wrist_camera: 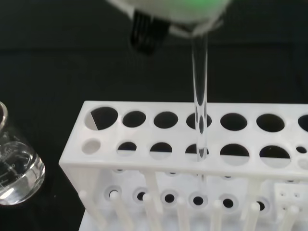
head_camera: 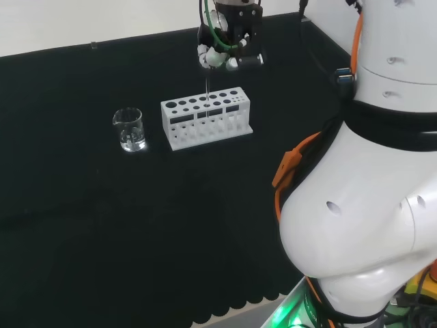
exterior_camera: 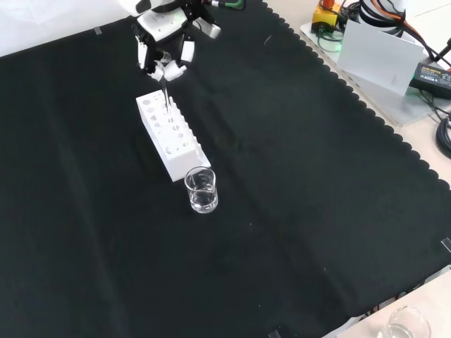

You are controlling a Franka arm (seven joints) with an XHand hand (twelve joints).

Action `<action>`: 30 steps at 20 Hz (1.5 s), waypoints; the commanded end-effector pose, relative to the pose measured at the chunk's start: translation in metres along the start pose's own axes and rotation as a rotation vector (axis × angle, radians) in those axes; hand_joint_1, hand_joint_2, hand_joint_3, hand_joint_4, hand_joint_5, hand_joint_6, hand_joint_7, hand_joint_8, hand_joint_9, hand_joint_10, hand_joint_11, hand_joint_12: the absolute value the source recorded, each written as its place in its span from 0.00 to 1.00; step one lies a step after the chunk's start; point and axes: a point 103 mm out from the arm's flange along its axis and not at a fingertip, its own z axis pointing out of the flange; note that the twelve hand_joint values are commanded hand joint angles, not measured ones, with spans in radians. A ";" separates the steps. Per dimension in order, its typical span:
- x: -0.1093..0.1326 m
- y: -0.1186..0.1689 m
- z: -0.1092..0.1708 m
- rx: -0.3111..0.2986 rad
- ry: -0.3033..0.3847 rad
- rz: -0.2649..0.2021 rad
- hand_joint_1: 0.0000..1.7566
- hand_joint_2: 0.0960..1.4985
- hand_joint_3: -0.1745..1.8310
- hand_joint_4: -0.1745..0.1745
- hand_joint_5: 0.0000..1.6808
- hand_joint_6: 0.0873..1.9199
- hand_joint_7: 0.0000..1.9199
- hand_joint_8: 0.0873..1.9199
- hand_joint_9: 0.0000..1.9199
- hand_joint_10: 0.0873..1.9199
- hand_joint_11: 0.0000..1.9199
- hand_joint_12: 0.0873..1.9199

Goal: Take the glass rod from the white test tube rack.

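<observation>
We find the glass rod (wrist_camera: 200,103) standing upright, its lower end inside a hole in the front row of the white test tube rack (head_camera: 206,117), as the wrist view shows. Its upper end is taken between the fingers (exterior_camera: 173,70) of the hand (head_camera: 225,41), which are curled together and pinched on it well above the rack.

Risks noted. The rod's tip has not cleared the hole. Any sideways drift of the hand before the lift is complete would, in our judgement, bear the rod against the hole's edge; that could tip or drag the rack across the counter (exterior_camera: 296,211), or snap the rod. The rod is smooth and thin, so it may also slide down through the pinch and drop back into the rack. A glass beaker (head_camera: 129,130) stands near one end of the rack, to its left in the head view; a shifted rack could knock it. The beaker holds clear liquid.

Pose. The hand hangs directly over the rack with the fingers pointing down, and the rod runs plumb below them. A straight vertical rise appears the safe course.
</observation>
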 end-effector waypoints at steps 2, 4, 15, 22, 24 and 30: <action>0.018 -0.018 -0.038 -0.077 -0.026 -0.001 0.75 0.29 0.58 0.00 0.69 0.40 0.69 0.48 0.87 0.32 0.86 0.30; 0.020 -0.020 -0.040 -0.061 -0.003 0.013 0.76 0.29 0.58 0.00 0.71 0.37 0.70 0.46 0.88 0.30 0.86 0.29; 0.062 -0.092 -0.140 -0.205 -0.055 -0.005 0.76 0.28 0.56 0.00 0.77 0.26 0.72 0.42 0.92 0.23 0.88 0.27; 0.066 -0.109 -0.150 -0.215 -0.049 -0.006 0.76 0.28 0.56 0.00 0.77 0.25 0.73 0.41 0.93 0.21 0.89 0.26; 0.067 -0.111 -0.151 -0.219 -0.046 -0.008 0.76 0.28 0.56 0.00 0.77 0.25 0.73 0.40 0.93 0.21 0.89 0.26; 0.068 -0.119 -0.155 -0.235 -0.028 -0.016 0.76 0.28 0.56 0.00 0.77 0.25 0.73 0.40 0.93 0.21 0.89 0.26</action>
